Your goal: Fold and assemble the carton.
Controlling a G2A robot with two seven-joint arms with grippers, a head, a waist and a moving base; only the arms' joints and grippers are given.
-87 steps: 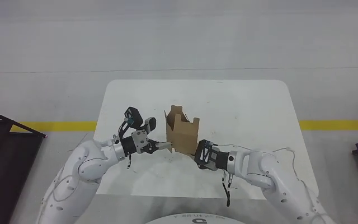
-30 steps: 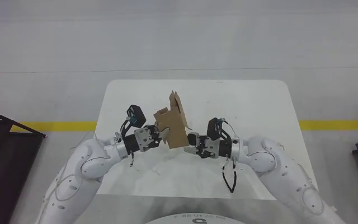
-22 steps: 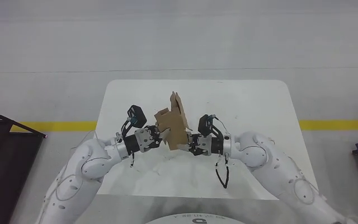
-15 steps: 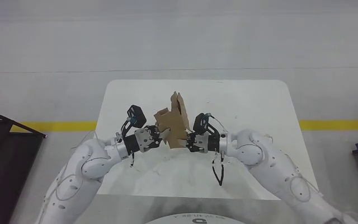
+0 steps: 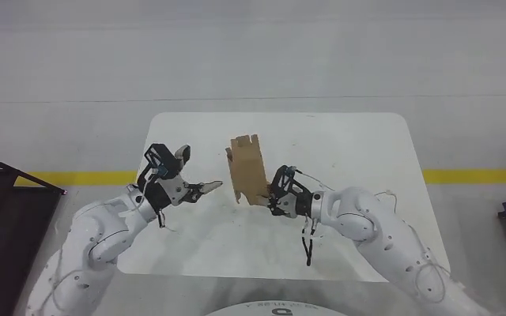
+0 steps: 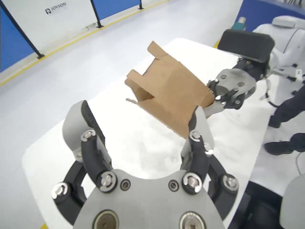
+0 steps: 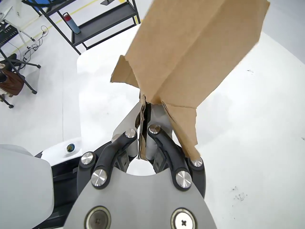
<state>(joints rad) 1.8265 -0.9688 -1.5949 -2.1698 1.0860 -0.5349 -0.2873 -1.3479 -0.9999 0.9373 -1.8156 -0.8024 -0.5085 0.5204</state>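
Pinching a flap at the near end of the brown carton [image 5: 247, 168], the right gripper [image 5: 271, 199] has its fingers [image 7: 157, 116] clenched on the cardboard and holds it over the middle of the white table [image 5: 356, 150]. The carton is partly flattened and tilted, and its notched open flaps point toward the far side. The left gripper [image 5: 207, 188] hangs to the left of the carton, apart from it, with its fingers [image 6: 82, 113] spread wide and nothing between them.
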